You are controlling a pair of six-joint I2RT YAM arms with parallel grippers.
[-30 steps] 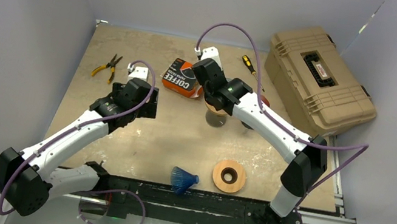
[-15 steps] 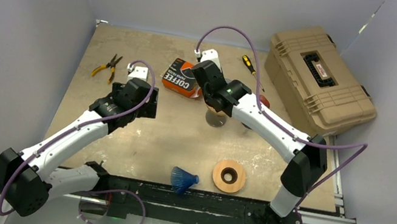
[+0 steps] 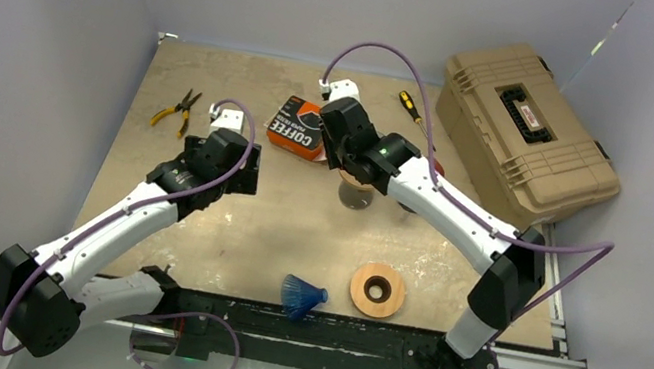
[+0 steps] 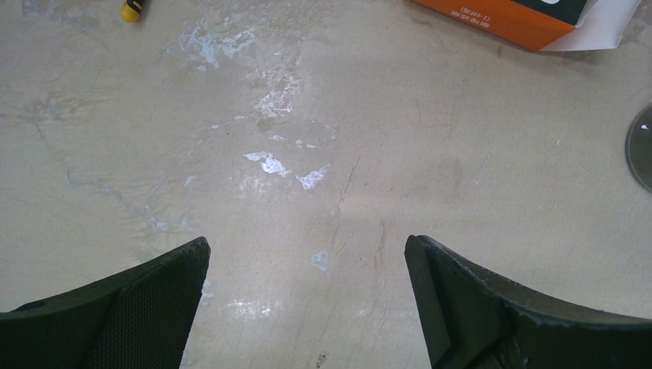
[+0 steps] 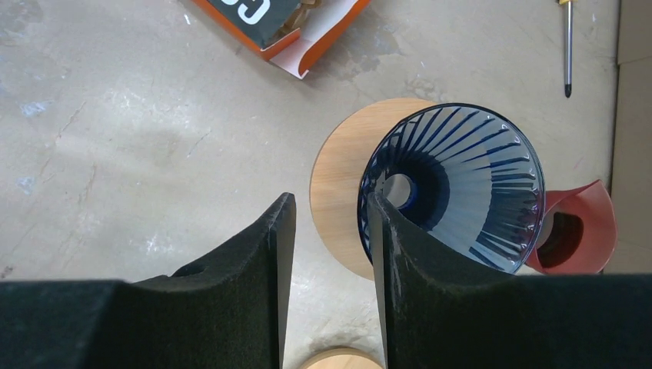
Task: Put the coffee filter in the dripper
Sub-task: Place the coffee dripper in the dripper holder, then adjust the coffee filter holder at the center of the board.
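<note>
A blue ribbed glass dripper [image 5: 454,196] sits on a round wooden stand [image 5: 338,184], and in the top view [image 3: 356,182] it is mostly hidden under my right arm. The orange coffee filter box [image 3: 299,127] lies open beside it, with brown filter paper just showing in its mouth [image 5: 304,8]. My right gripper [image 5: 330,231] hangs above the stand's left edge, jaws narrowly apart and empty, its right finger overlapping the dripper's rim in view. My left gripper [image 4: 307,254] is wide open over bare table, left of the box [image 4: 530,15].
A second blue dripper [image 3: 303,295] and a wooden ring [image 3: 377,290] lie near the front edge. A red cup [image 5: 573,231] stands right of the stand. A tan toolbox [image 3: 528,129] sits back right, with a screwdriver [image 3: 410,106] and pliers [image 3: 176,109] at the back.
My right gripper has shifted slightly left and toward the front. The left arm has not moved.
</note>
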